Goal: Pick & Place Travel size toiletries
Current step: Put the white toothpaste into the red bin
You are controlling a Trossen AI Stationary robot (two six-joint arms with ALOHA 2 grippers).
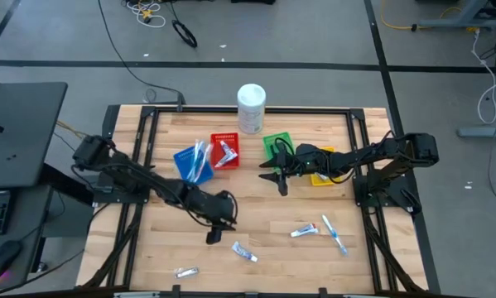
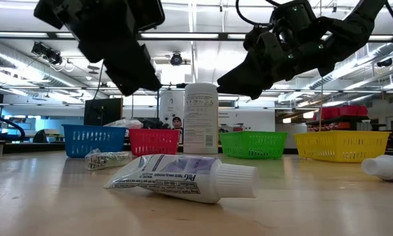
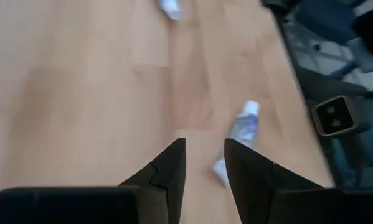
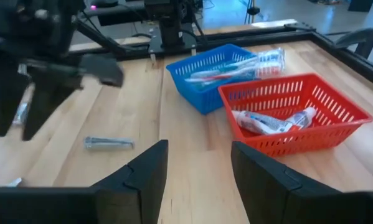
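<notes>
My left gripper (image 1: 219, 229) hovers open and empty above the near middle of the table. Just past its fingertips (image 3: 205, 144) lies a small white-blue toothpaste tube (image 3: 239, 134), which shows flat on the wood in the high view (image 1: 245, 252) and the low view (image 2: 183, 177). My right gripper (image 1: 274, 175) is open and empty above the table, near the green basket (image 1: 278, 147); its wrist view shows the gap between its fingers (image 4: 198, 146). A silvery sachet (image 1: 185, 271), another tube (image 1: 304, 231) and a toothbrush (image 1: 334, 234) lie loose near the front.
Blue basket (image 1: 194, 161) with toothbrushes and red basket (image 1: 224, 151) with tubes stand at the middle back, next to the green basket and a yellow basket (image 1: 322, 170). A white tub (image 1: 251, 108) stands at the far edge. Bare wood lies between the baskets and the loose items.
</notes>
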